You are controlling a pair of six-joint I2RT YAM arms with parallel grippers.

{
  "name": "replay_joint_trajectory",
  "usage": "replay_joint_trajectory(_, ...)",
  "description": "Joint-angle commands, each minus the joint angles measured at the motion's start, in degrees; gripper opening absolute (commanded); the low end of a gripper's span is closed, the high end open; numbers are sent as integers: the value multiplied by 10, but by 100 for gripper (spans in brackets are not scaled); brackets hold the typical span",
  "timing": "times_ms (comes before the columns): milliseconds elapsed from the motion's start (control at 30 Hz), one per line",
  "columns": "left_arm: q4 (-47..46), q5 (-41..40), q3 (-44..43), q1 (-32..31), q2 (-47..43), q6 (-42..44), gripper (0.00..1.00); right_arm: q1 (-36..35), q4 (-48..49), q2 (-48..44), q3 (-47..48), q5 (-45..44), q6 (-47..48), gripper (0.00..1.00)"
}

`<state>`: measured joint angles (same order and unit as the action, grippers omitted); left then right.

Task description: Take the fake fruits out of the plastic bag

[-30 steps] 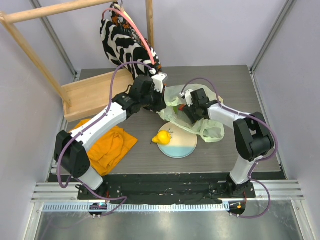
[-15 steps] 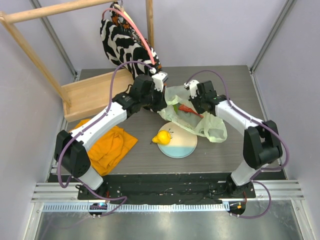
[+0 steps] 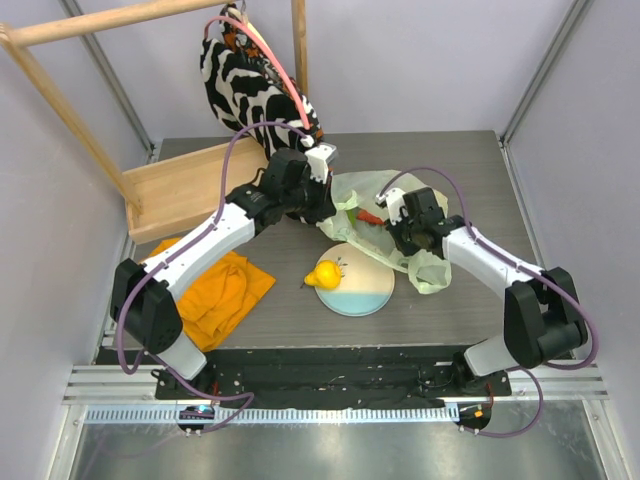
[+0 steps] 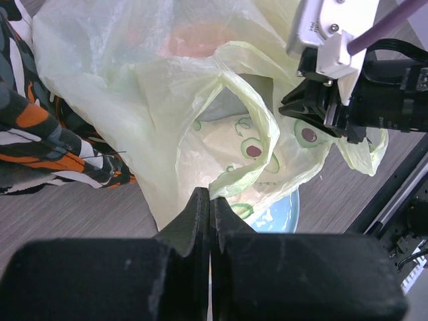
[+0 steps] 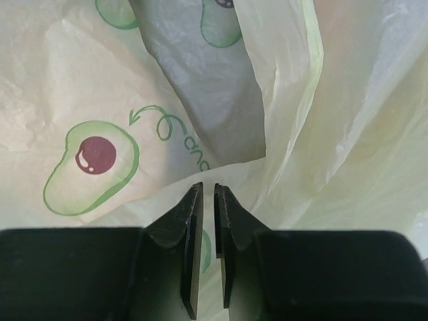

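Moved since a second ago: my right gripper point(image 5: 208, 188) has shifted a little nearer over the right side of the plastic bag point(image 3: 430, 265), with the elbow pushed out further right. The bag's near-right lobe now sags lower beside the plate point(image 3: 365, 298). My left arm has kept its place.

1. Left gripper point(image 4: 209, 194): fingers pressed flat together, clamped on a thin fold of the bag's left edge, just beyond the plate's far rim.
2. Right gripper: fingers drawn in to a narrow slit, with a crease of bag film beyond the tips. Wrinkles in the film run in toward that spot.
3. Plastic bag: pale green, translucent, printed with avocado halves. It lies crumpled on the table between my two grippers and overlaps the plate's far rim.
4. Fake fruits: the yellow pear point(image 3: 324, 275) is out of the bag, resting at the plate's left rim. A red fruit point(image 3: 369, 216) shows at the bag just left of my right gripper; I cannot tell whether it is inside or on top.
5. Surroundings: zebra-patterned cloth bag point(image 3: 250, 80) hanging at the far side, orange cloth point(image 3: 215, 290) at near left, wooden frame point(image 3: 185, 185) at far left.
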<state>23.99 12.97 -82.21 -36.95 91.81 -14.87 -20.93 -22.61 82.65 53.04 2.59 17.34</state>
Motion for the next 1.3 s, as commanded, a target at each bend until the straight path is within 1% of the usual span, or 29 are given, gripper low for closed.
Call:
replay_joint_trajectory(0,-26,17,-10,1,0,-9,0,-1,41,10,13,-13,-19,20)
replay_joint_trajectory(100,-29,18,-9,1,-1,-10,0,-1,22,4,6,-55,-30,18)
replay_joint_trajectory(167,-29,17,-11,1,-2,-9,0,-1,-1,-3,-9,-62,-22,18)
replay_joint_trajectory(267,-27,18,-14,1,-6,-9,0,0,-8,-12,-32,-86,6,17)
replay_joint_trajectory(367,-25,21,-18,1,-6,-9,0,-1,-26,-13,-27,-101,32,13)
replay_joint_trajectory(400,-25,21,-20,1,-5,-12,0,-1,-35,-14,-2,-96,30,12)
replay_joint_trajectory(500,-26,24,-22,1,-2,-15,0,-1,-50,-15,49,-47,5,12)
replay_joint_trajectory(533,-26,25,-23,0,0,-18,0,-1,-49,-8,80,-29,-5,12)
replay_joint_trajectory(600,-26,27,-25,1,2,-19,0,-1,-45,24,114,0,-24,12)
replay_joint_trajectory(767,-21,27,-31,1,0,-20,0,-10,-23,94,141,29,-28,12)
replay_joint_trajectory(900,-18,29,-35,1,-5,-11,0,-10,-27,157,176,49,-66,11)
replay_joint_trajectory(967,-13,28,-40,1,-6,-3,0,-10,-18,169,181,50,-94,12)
replay_joint_trajectory(1067,-3,30,-57,2,-5,2,0,-8,10,189,189,-17,-136,10)
replay_joint_trajectory(1100,3,34,-64,2,-7,7,0,-4,19,193,198,-81,-146,8)
replay_joint_trajectory(1167,14,51,-69,2,-12,20,0,14,48,200,213,-121,-170,8)
replay_joint_trajectory(1267,31,59,-52,1,-33,49,0,31,70,213,251,-167,-161,7)
